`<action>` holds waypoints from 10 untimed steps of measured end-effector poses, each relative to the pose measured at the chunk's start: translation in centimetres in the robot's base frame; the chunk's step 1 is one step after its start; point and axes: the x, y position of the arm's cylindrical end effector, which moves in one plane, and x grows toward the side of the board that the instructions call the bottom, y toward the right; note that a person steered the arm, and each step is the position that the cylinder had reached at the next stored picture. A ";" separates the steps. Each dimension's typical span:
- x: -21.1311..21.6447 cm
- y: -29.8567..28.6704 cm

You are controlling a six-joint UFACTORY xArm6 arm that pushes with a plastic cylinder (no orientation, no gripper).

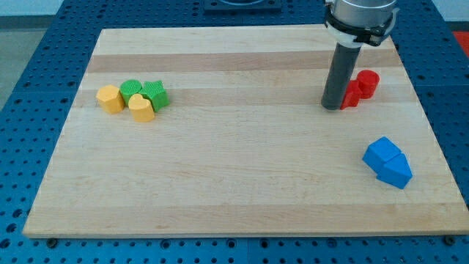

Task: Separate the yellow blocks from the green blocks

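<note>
Yellow blocks sit in a tight cluster with the green ones at the view's left, upper half of the wooden board (220, 183). Leftmost: yellow hexagonal block (111, 98). Just right of it, green round block (131, 89), touching or nearly so. Below-right of that, yellow heart-shaped block (141, 108), pressed against the green star-shaped block (155, 95) (star shape is my best reading; edges are small). All four huddle together, none apart.

Middle of board: bare wood.

View's right, upper part: my tip (333, 107) rests on the board, rod upright, no jaws to spread or press, just the bare end. It stands just beside the red blocks (361, 86), at their left edge, seemingly touching. Well apart from the yellow-green cluster.

Lower right: two blue blocks (387, 162), touching each other.
</note>
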 end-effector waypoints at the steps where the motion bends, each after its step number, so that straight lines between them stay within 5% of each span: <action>1: 2.2 -0.9; 4: 8.9 -20.4; 6: 9.4 -34.8; 8: 5.3 -44.6; 10: 0.6 -45.1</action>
